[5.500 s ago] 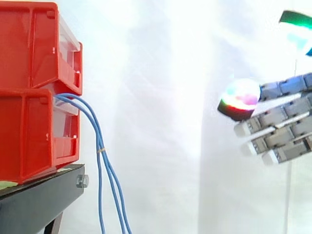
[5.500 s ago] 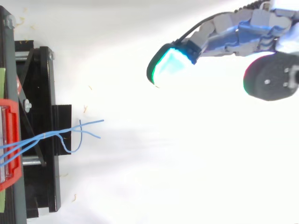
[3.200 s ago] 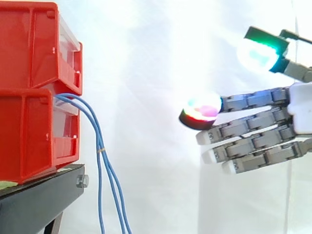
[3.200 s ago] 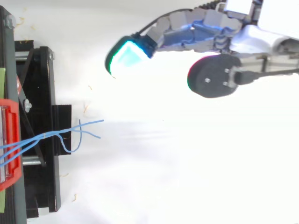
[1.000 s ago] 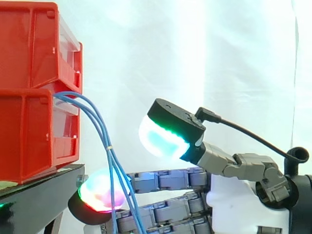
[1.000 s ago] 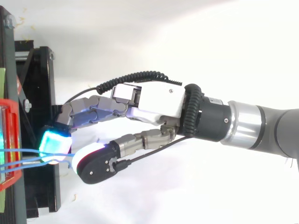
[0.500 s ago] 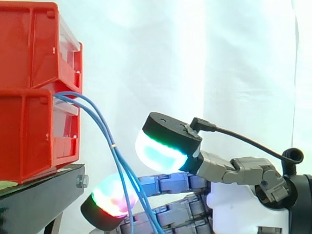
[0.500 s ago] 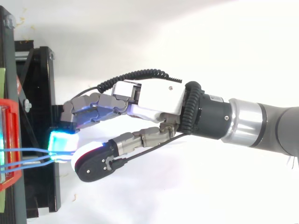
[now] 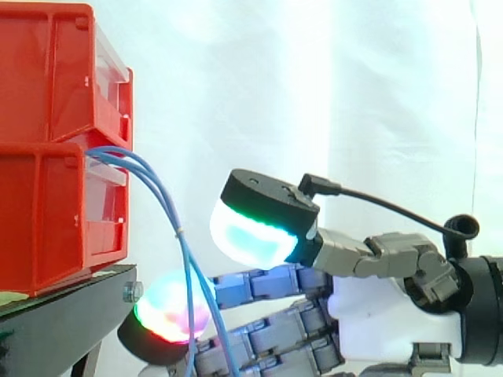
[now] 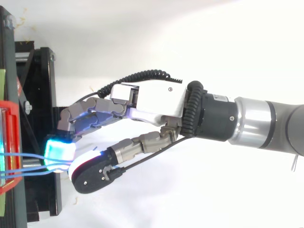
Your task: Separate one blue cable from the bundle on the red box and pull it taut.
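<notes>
Thin blue cables [image 9: 180,234] w/ slack arc

We see two bright red bins [image 9: 47,157] on a black stand [image 9: 71,322], set against a plain white curtain [image 9: 330,94]. Thin blue cables [image 9: 161,196] share one even shade of blue. The hand [image 10: 152,102] has a white shell and grey fingers [image 10: 90,114]. One fingertip pad [image 9: 255,236] glows cyan edged in green beneath a black cap. A second pad [image 9: 169,310] glows in mottled red, green and magenta. The arm [image 10: 256,128] is silver-grey with a black collar.
</notes>
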Available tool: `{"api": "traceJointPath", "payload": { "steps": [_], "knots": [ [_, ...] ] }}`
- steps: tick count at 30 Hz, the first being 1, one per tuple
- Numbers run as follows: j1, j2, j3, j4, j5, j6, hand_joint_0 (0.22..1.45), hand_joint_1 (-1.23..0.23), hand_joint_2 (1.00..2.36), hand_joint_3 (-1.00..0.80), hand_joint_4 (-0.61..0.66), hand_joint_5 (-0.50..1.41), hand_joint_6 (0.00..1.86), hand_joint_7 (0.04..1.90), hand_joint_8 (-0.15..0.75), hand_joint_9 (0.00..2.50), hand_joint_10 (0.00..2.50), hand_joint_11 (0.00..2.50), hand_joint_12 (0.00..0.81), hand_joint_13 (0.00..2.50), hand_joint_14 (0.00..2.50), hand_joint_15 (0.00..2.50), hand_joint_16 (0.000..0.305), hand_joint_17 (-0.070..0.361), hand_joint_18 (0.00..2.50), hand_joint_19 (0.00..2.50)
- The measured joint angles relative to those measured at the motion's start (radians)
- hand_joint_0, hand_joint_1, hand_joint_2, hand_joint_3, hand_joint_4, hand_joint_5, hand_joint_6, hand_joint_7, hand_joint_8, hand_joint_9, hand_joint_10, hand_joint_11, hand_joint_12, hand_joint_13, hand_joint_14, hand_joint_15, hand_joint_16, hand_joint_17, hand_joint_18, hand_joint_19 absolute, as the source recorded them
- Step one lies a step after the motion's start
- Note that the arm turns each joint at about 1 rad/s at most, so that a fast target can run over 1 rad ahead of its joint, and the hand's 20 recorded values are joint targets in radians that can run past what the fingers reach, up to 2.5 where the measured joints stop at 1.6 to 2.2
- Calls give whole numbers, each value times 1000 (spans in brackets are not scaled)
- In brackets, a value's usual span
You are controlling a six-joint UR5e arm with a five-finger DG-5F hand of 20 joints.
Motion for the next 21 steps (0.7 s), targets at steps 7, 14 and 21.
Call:
{"api": "traceJointPath", "payload": {
  "steps": [7, 14, 21],
  "knots": [
    [-3, 27, 0, -36, -1, -2, 581, -659, 1004, -458, 178, -113, 689, 858, 197, 656, 7, 207, 306, 573, 11, 265, 45, 101, 307, 329],
    [-3, 50, 1, -60, 0, -7, 608, -692, 1008, -378, 140, -140, 806, 711, 198, 657, 9, 255, 304, 588, 12, 286, 44, 100, 316, 333],
    [-4, 57, 1, -72, -2, -8, 632, -765, 1012, -318, 142, -161, 874, 634, 195, 635, 10, 288, 308, 604, 13, 314, 45, 102, 332, 357]
  ]
}}
